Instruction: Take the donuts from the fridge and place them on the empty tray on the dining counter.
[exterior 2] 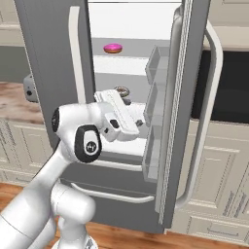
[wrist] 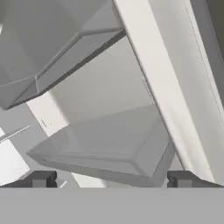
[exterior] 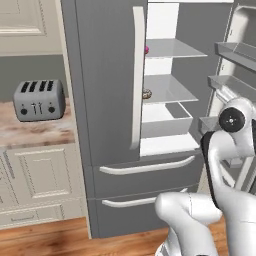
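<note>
The fridge (exterior 2: 48, 58) stands with its right door swung open, grey shelves showing. The claw (wrist: 111, 179), jaws spread wide and empty, reaches into it. A pink donut (exterior 2: 113, 48) sits on an upper shelf, a white-iced donut (exterior 2: 121, 91) one shelf below.

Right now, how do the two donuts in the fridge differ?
The pink donut sits on the upper shelf; the pale donut sits one shelf lower. The pink donut has bright pink icing, the pale donut whitish icing with a tan rim. The pink donut shows whole; the arm partly hides the pale donut. Both are small rings, lying flat.
</note>
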You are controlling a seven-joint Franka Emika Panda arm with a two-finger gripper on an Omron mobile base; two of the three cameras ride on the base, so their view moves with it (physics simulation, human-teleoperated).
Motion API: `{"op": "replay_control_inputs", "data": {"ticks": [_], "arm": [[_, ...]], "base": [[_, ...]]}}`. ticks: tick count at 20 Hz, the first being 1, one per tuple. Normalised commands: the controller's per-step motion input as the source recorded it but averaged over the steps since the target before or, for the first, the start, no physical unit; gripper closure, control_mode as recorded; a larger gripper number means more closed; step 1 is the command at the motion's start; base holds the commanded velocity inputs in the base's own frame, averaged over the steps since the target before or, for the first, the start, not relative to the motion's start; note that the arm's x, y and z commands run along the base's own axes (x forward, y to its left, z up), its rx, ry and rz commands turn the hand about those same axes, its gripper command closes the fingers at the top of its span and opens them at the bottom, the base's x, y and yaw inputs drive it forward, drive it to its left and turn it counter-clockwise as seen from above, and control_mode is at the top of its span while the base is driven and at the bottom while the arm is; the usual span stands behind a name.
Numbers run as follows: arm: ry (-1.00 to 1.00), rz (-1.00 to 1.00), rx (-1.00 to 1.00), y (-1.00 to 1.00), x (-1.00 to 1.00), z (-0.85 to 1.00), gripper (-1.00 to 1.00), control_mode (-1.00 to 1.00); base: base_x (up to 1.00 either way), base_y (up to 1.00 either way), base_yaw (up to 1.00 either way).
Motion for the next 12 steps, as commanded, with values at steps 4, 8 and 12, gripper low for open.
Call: {"op": "replay_control_inputs", "data": {"ticks": [4, 8, 12], "arm": [[0.37, 0.41, -0.22, 0.83, -0.63, 1.00, -1.00, -1.00], [0.36, 0.29, 0.00, 0.62, -0.32, 0.79, -1.00, -1.00], [0.11, 0.22, 0.00, 0.91, 0.00, 0.13, -1.00, -1.00]], "base": [[0.00, 0.00, 0.00], [0.00, 0.00, 0.00], [0.00, 0.00, 0.00]]}}
